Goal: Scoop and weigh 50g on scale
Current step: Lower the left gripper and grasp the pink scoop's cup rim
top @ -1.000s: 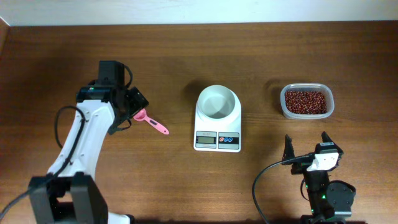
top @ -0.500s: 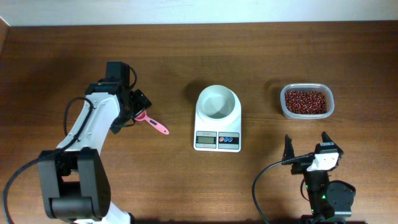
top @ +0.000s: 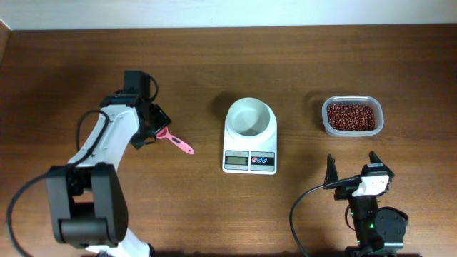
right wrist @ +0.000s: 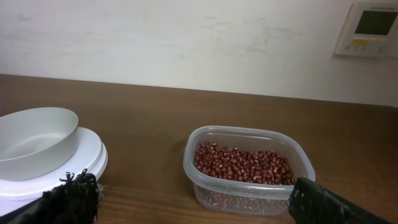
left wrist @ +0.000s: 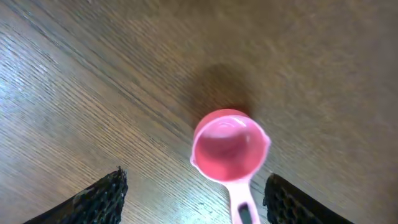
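Left tool [left wrist: 198, 196] released, straddling pink scoop [left wrist: 229, 149] lying on desk [top: 214, 57], not touching it. Right tool [top: 351, 170] released, near side of beans [top: 350, 116].

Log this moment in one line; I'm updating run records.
left gripper: open over pink scoop | right gripper: open | scale bowl: empty | beans: in tub

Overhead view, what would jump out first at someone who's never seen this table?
The bright pink scoop lies on the dark table at left, with the left claw over its cup end. Then come the white scale at centre with its empty bowl, and the clear tub of red-brown beans at right.
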Available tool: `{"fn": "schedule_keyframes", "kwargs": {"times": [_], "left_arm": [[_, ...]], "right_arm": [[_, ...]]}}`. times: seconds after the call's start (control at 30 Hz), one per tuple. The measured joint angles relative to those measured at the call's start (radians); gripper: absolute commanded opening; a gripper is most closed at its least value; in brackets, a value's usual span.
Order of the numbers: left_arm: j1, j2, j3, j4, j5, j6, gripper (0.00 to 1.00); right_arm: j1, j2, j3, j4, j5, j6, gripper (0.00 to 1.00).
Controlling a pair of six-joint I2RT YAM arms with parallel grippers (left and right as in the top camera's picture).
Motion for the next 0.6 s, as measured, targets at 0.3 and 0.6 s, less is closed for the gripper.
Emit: {"fn": "schedule_keyframes", "kwargs": {"times": [0.3,0.6], "left_arm": [[0.0,0.053,0.0,0.044,0.008,0.0,0.56],[0.0,0.079,0.0,0.054,0.008,0.0,0.53]], "right_arm": [[0.0,0.0,0.0,0.0,0.0,0.0,0.99],[0.0,0.0,0.0,0.0,0.0,0.0,0.99]]}}
